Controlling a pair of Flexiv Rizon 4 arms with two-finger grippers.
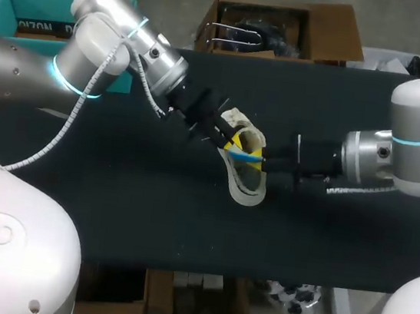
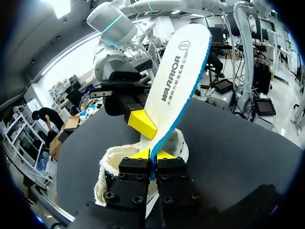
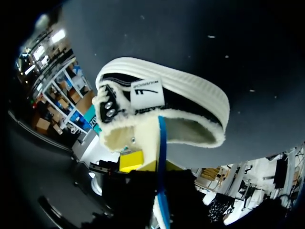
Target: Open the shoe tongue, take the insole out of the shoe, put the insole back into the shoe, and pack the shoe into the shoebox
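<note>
A black shoe (image 1: 246, 189) with a white sole and fleece lining lies on the black table (image 1: 151, 196) near the middle. Its white insole (image 2: 178, 71) with a blue edge stands up from the fleece collar (image 2: 112, 164). My left gripper (image 2: 152, 155) is shut on the insole's lower edge; in the head view the left gripper (image 1: 234, 139) is at the shoe's tongue end. My right gripper (image 1: 258, 162) comes from the opposite side and is also shut on the insole (image 3: 162, 138). One of its yellow fingertips (image 2: 142, 124) presses the insole's face. The shoe (image 3: 190, 102) lies just ahead of the right gripper (image 3: 150, 164).
A teal box (image 1: 27, 13) stands at the back left, partly behind my left arm. An open cardboard box (image 1: 281, 31) sits beyond the table's far edge. The table's front edge (image 1: 241, 273) runs well below the shoe.
</note>
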